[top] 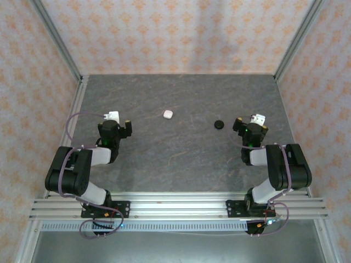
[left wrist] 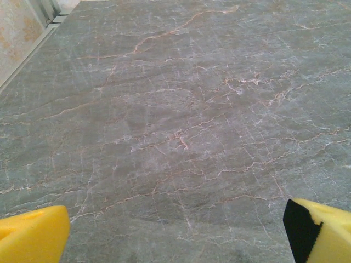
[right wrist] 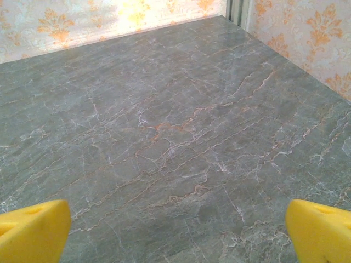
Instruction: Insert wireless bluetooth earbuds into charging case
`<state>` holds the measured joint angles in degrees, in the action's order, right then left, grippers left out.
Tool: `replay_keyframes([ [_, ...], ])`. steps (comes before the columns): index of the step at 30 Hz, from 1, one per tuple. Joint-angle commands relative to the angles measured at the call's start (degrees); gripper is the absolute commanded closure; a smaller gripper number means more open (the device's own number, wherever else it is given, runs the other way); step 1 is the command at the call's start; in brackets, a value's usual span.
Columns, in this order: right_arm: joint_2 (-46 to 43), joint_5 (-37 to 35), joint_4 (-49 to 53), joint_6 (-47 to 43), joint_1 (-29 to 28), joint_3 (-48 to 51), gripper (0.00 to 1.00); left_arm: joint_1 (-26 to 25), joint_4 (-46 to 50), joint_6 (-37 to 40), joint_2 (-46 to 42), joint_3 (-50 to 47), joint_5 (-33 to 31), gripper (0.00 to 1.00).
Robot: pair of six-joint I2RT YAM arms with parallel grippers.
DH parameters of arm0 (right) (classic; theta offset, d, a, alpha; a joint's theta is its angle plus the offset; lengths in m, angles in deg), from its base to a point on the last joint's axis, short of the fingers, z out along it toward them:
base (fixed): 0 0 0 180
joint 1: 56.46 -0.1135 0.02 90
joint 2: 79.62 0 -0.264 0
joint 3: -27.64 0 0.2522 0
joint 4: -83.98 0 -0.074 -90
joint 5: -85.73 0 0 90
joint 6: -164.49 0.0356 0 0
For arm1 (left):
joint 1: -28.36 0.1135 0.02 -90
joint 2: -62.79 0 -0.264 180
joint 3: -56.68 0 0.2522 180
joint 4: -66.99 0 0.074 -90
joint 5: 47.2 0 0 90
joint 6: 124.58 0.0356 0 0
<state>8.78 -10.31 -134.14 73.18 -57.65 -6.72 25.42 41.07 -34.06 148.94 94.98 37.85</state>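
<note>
A small white charging case (top: 168,114) lies on the grey marble table (top: 175,164), left of centre towards the back. To its right lies a small black charging case (top: 219,124). The wireless bluetooth earbuds are out of view. My left gripper (top: 116,121) hovers at the left, well apart from the white case. It is open, and between its yellow fingertips (left wrist: 33,234) there is just bare table under the gripper (left wrist: 175,235). My right gripper (top: 251,125) sits just right of the black case, also open (right wrist: 175,233), its yellow pads (right wrist: 321,230) wide apart and holding nothing.
Patterned walls with metal posts (top: 57,38) close the table on three sides. An aluminium rail (top: 175,207) carrying both arm bases runs along the near edge. The wall foot (left wrist: 27,46) shows at the left wrist view's upper left, and the back corner (right wrist: 236,11) in the right wrist view.
</note>
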Motion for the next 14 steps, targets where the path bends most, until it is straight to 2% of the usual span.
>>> replay_keyframes([
  [1, 0.06, -1.08, -0.54, 0.64, -0.13, -0.59, 0.01, 0.23, -2.51, 0.28, -0.46, 0.07, -0.52, 0.00],
  [14, 0.17, -0.99, 0.47, -0.09, -0.62, -1.11, 0.01, 0.30, -2.51, 0.32, -0.46, 0.07, -0.56, 0.00],
])
